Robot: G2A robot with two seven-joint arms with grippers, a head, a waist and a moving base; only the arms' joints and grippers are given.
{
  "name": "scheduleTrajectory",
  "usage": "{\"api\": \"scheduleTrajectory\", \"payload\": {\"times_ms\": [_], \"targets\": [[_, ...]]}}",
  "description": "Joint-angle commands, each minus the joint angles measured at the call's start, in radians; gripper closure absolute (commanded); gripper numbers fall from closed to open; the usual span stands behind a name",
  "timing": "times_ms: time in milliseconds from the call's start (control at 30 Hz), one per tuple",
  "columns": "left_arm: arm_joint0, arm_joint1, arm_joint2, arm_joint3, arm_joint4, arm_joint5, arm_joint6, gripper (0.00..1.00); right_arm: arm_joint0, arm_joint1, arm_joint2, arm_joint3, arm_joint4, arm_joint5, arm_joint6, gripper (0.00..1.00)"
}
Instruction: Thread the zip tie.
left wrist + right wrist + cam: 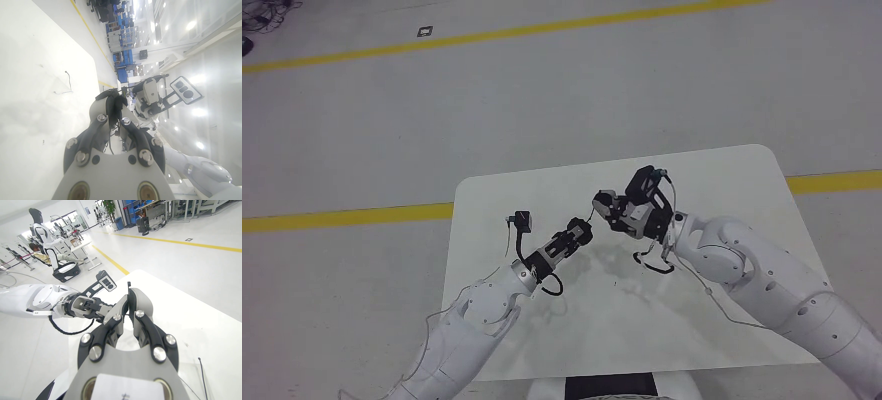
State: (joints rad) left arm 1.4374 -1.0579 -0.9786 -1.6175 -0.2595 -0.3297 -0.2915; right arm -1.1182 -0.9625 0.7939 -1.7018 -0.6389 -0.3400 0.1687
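Observation:
A black zip tie stands upright between the pads of my right gripper, which is shut on it; its small square head pokes out above the fingertips. My left gripper is shut, its black pads pressed together, and I cannot make out anything between them. Over the middle of the white table the left gripper and the right gripper nearly meet tip to tip. In the right wrist view the left gripper's tips are hidden behind my right fingers.
A loose thin black tie lies on the table near my right wrist. Two thin strands lie farther out on the tabletop, toward its rounded corner. Yellow floor lines run around the table.

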Motion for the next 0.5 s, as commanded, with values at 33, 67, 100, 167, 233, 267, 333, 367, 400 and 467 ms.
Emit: {"api": "scheduleTrajectory", "payload": {"times_ms": [33, 67, 100, 167, 233, 267, 333, 367, 400, 467], "targets": [[0.000, 0.000, 0.000, 0.000, 0.000, 0.000, 0.000, 1.00, 0.007, 0.000, -0.008, 0.007, 0.003, 0.000, 0.002, 1.00], [0.000, 0.000, 0.000, 0.000, 0.000, 0.000, 0.000, 1.00, 0.009, 0.000, -0.010, 0.009, 0.004, 0.000, 0.002, 1.00], [0.000, 0.000, 0.000, 0.000, 0.000, 0.000, 0.000, 1.00, 0.011, 0.000, -0.012, 0.011, 0.005, 0.000, 0.001, 1.00], [0.000, 0.000, 0.000, 0.000, 0.000, 0.000, 0.000, 1.00, 0.014, 0.000, -0.014, 0.014, 0.007, 0.000, -0.001, 1.00], [0.000, 0.000, 0.000, 0.000, 0.000, 0.000, 0.000, 1.00, 0.015, 0.001, -0.015, 0.015, 0.008, 0.000, -0.004, 1.00], [0.000, 0.000, 0.000, 0.000, 0.000, 0.000, 0.000, 1.00, 0.016, 0.001, -0.016, 0.016, 0.008, 0.000, -0.005, 1.00], [0.000, 0.000, 0.000, 0.000, 0.000, 0.000, 0.000, 1.00, 0.017, 0.002, -0.017, 0.016, 0.008, 0.000, -0.006, 1.00], [0.000, 0.000, 0.000, 0.000, 0.000, 0.000, 0.000, 1.00, 0.017, 0.003, -0.017, 0.016, 0.008, 0.000, -0.008, 1.00], [0.000, 0.000, 0.000, 0.000, 0.000, 0.000, 0.000, 1.00, 0.016, 0.003, -0.016, 0.015, 0.008, 0.000, -0.014, 1.00], [0.000, 0.000, 0.000, 0.000, 0.000, 0.000, 0.000, 1.00, 0.015, 0.005, -0.014, 0.012, 0.007, 0.000, -0.021, 1.00]]}}
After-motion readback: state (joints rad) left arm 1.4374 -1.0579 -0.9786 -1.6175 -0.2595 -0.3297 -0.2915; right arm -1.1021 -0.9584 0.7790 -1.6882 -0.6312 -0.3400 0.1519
